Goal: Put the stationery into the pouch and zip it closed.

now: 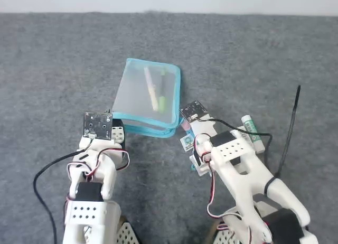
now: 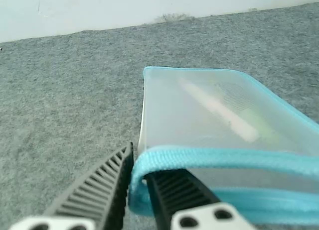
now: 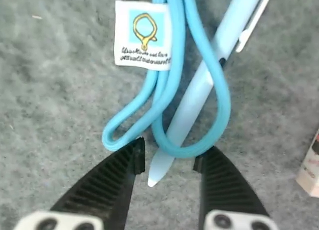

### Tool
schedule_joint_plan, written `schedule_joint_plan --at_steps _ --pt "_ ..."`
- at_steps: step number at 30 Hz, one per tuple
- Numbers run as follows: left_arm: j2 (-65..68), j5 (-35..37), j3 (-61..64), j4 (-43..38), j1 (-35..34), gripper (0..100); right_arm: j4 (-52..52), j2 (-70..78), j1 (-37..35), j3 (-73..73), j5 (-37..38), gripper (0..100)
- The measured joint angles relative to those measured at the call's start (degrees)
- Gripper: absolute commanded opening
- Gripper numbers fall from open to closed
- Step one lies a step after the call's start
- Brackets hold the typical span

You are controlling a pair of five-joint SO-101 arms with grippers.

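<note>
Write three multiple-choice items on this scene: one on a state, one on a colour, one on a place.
1. How is the left gripper?
A. open in the air
B. shut on a pen
C. shut on the pouch's zipper edge

2. What colour is that zipper edge?
A. blue
B. red
C. black

3. Where is the light blue pen's tip?
A. inside the pouch
B. between the right gripper's fingers
C. in the left gripper

Answers:
1 C, its fingers pinch the pouch's rim in the left wrist view.
2 A, the trim is bright blue in every view.
3 B, the tip lies between the open fingers in the right wrist view.
</note>
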Motion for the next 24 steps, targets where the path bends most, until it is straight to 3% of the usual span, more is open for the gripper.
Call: schedule_joint_plan --at_steps 9,18,24 --pt "0.0 0.0 0.0 0.0 0.0 1 0.0 11.52 10.29 -5.71 1.41 0.7" --pt "0.0 0.0 0.0 0.0 0.0 1 5.54 11.25 30.42 -11.52 1.49 0.9" --pt "0.0 0.0 0.0 0.0 0.0 1 5.63 5.63 32.62 -11.52 4.22 0.9"
